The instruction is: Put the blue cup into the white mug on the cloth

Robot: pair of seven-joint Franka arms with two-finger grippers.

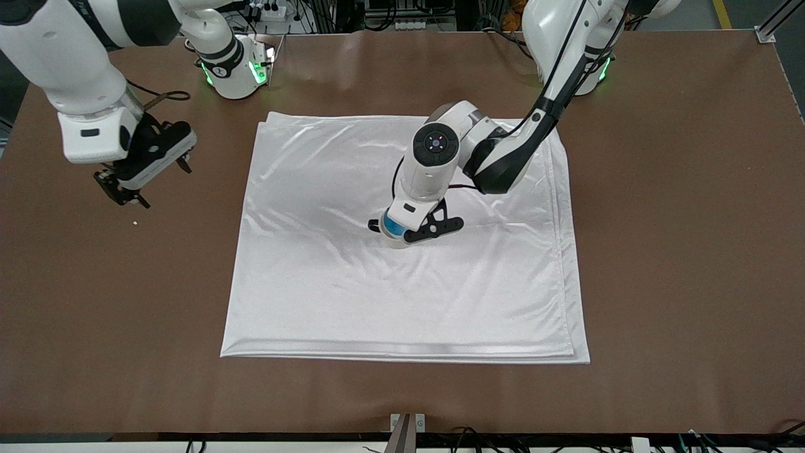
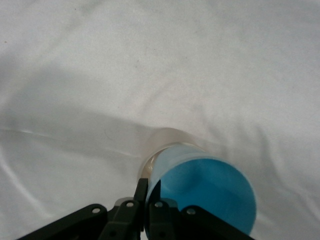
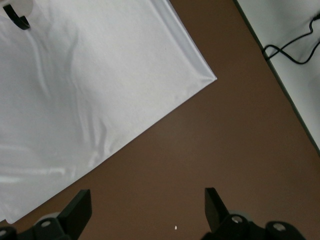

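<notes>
The left gripper (image 1: 420,230) pinches the small light-blue tapered cup's (image 2: 210,192) rim, seating it in the off-white mug (image 2: 161,145) beneath on the shiny white cloth (image 1: 327,283); the right gripper (image 1: 143,182) moves, spread empty over the brown surface (image 1: 679,251).

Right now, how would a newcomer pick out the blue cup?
Find the white cloth on the brown table. Near its middle the left hand grips the blue cup, set in the white mug. Its bright blue inside sets it apart.

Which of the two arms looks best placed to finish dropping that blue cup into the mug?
Left. Its gripper already pinches the blue cup right over the mug on the cloth. The right gripper moves open above bare table.
</notes>
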